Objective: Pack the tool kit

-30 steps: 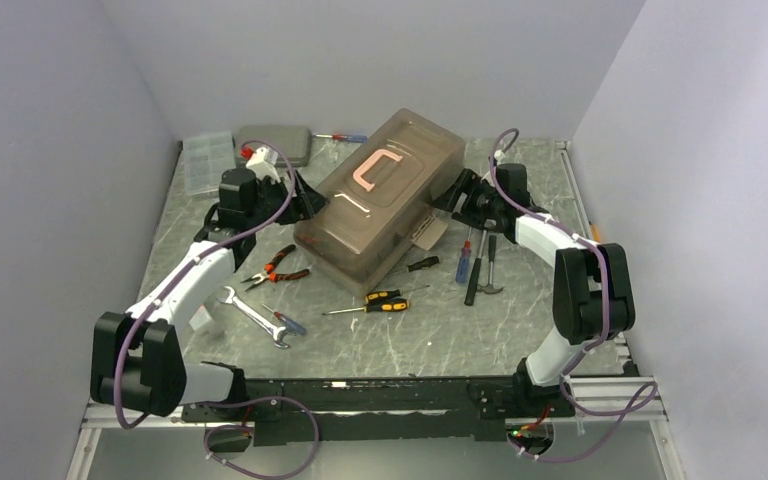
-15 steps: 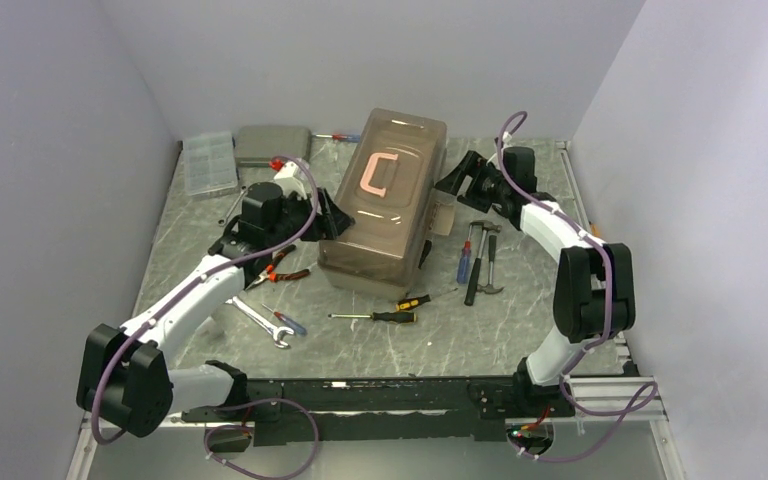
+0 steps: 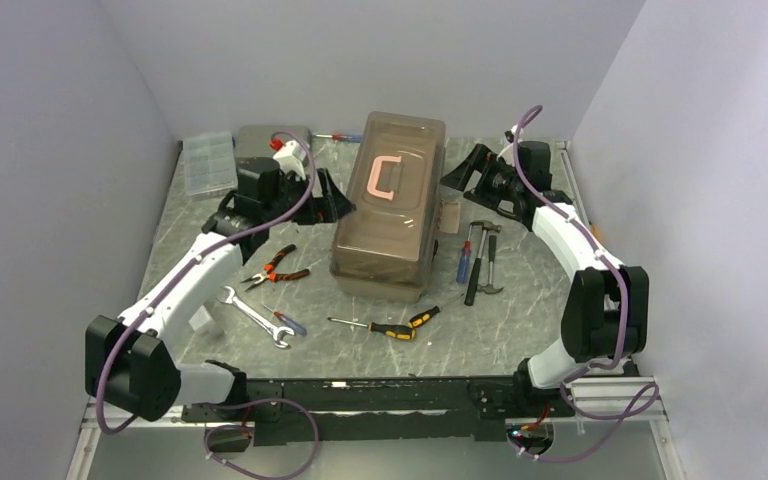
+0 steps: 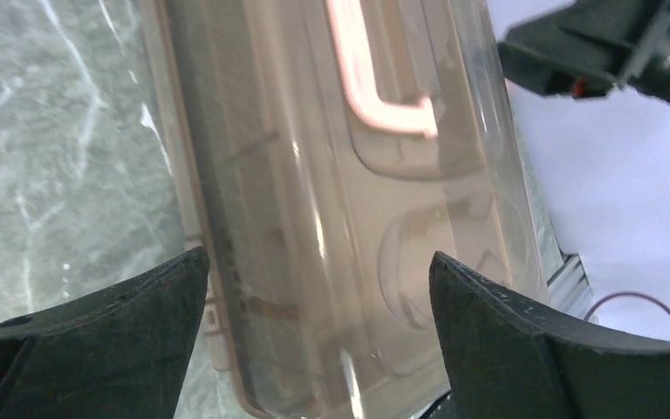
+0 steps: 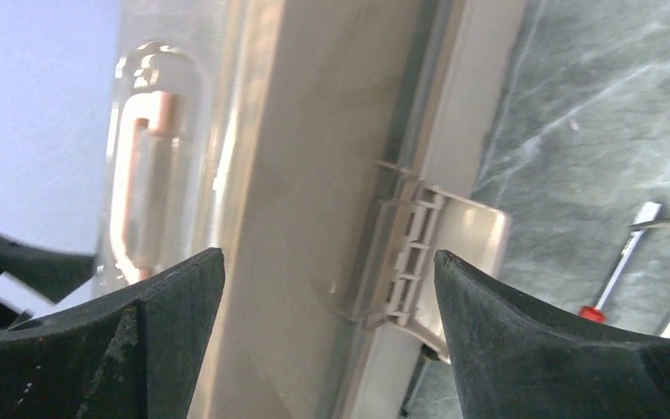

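Since half a second before, the large taupe plastic toolbox had swung further round, so that its long side ran from near to far at the middle of the grey marbled table. Both arms had drawn back towards its far end. We saw its smoky translucent lid shut on top, with the pink handle lying flat in it.

The left gripper stood just beside the box's left wall, its jaws spread wide and holding nothing. We could not tell whether a finger touched the wall. The right gripper was likewise spread wide and empty by the box's right wall, facing the side where a taupe latch flap hung open.

Out on the table lay two black-and-yellow-handled screwdrivers just near of the box, red-handled pliers and a silver wrench to its left, and two hammers and a blue-handled screwdriver to its right.
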Available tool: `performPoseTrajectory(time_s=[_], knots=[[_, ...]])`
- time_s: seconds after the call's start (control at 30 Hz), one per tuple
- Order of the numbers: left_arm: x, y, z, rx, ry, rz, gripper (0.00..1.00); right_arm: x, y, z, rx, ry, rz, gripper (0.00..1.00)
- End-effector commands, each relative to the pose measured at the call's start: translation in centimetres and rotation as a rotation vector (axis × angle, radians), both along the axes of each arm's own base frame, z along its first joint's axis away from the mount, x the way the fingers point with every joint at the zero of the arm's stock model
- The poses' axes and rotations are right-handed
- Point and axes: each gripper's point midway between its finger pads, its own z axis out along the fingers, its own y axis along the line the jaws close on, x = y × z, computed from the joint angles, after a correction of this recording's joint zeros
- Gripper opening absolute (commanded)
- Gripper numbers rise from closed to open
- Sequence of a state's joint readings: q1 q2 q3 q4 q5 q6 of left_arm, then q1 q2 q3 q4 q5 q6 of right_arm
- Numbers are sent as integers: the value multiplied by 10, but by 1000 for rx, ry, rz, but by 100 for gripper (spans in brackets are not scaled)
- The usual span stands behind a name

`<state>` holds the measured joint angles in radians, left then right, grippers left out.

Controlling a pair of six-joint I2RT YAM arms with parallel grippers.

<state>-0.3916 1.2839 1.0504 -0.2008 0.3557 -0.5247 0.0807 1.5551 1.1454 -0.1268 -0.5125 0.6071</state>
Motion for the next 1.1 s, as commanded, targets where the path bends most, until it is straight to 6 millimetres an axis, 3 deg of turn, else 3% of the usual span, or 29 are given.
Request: performPoseTrajectory(time_s=[0.0,0.1,0.27,0.6,0.7,0.77,0.97,1.07], knots=[[16,8,14,-18,-13,-6,99,-7,16,38,115,-59,42,92],[28,11,17,-61,-2,3,99,-10,24,43,175,-85,55,90],[43,-1,8,-89,51,-49,99,-13,39,39,168,-61,94,94],[52,-4,-14,-115,106,-36,99,-8,32,3,-56,92,-101,88],[50,-1,-16,-137,115,-44,99,-9,34,5,-134,90,-128,81],[49,0,-18,-149,127,-50,99,-7,37,9,-199,89,-139,71],[48,8,-29,-172,152,-25,99,-1,49,2,-385,131,-151,69],[46,3,-37,-219,182,-51,99,0,55,3,-417,134,-148,62]])
